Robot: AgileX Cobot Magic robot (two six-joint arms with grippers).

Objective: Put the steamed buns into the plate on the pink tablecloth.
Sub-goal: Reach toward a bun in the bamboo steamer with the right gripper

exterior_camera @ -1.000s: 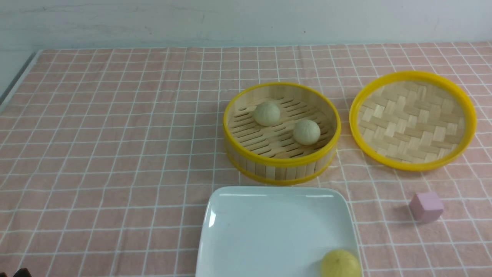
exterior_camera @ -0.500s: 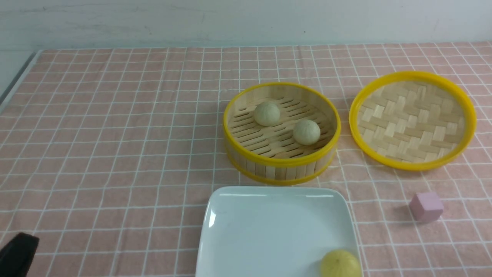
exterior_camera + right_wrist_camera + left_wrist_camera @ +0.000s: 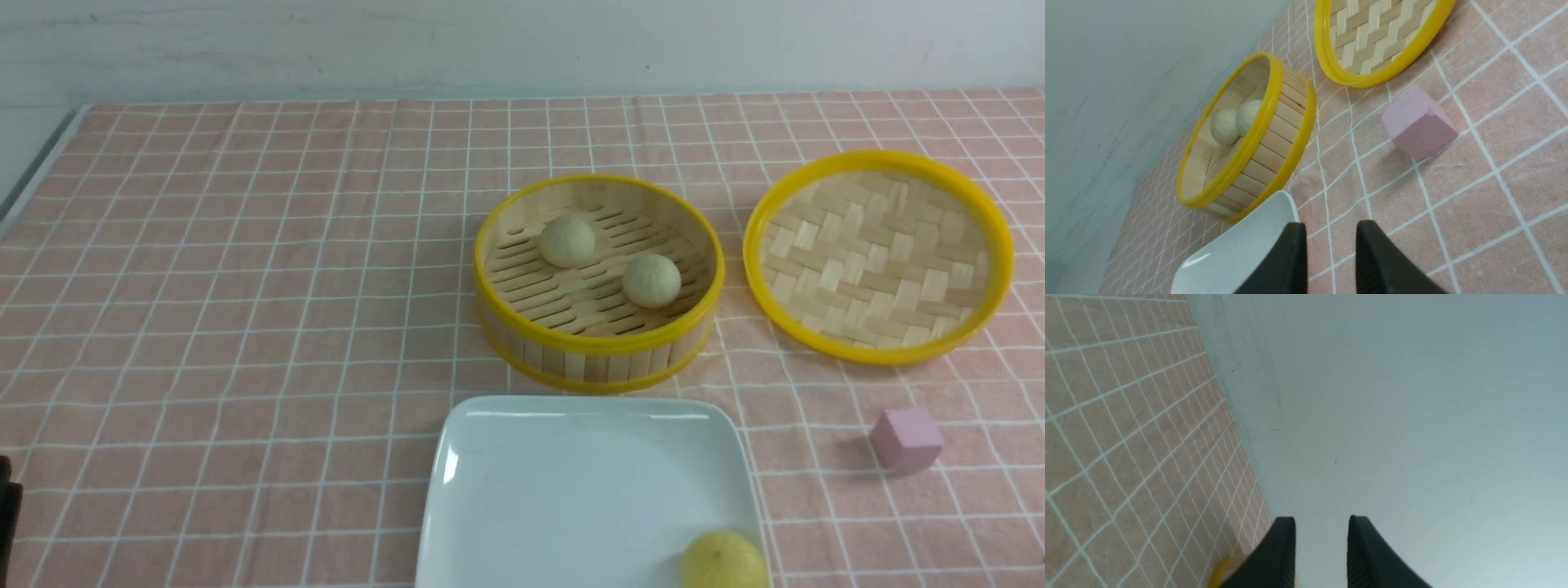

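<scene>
**While Both Buns Sit in the Steamer, the Two Grippers Hang Clear With Nothing Held**

While the two steamed buns lie inside the bamboo steamer (image 3: 598,345), the plate (image 3: 563,490) holds only a yellow ball (image 3: 724,560) at its near right corner. One bun (image 3: 566,242) rests toward the steamer's far left side. The other bun (image 3: 651,280) sits nearer and to the right, apart from the first. The steamer stands just beyond the plate's far edge on the pink tablecloth (image 3: 245,286). To the steamer's right lies the woven lid (image 3: 878,257), flat on the cloth and close beside it. A pink cube (image 3: 906,439) sits nearer the robot than the lid, to the right of the plate and apart from it.

The left gripper (image 3: 1321,522) shows in the front view only as a dark sliver at the left edge. Its wrist camera looks along the cloth toward the pale wall (image 3: 1392,396), and its two black fingers stand a narrow gap apart with nothing between them. The right gripper (image 3: 1327,228) is likewise parted by a narrow gap and empty. In the right wrist view it points over the cloth beside the plate's corner, with steamer, buns, lid and cube ahead of it.
</scene>
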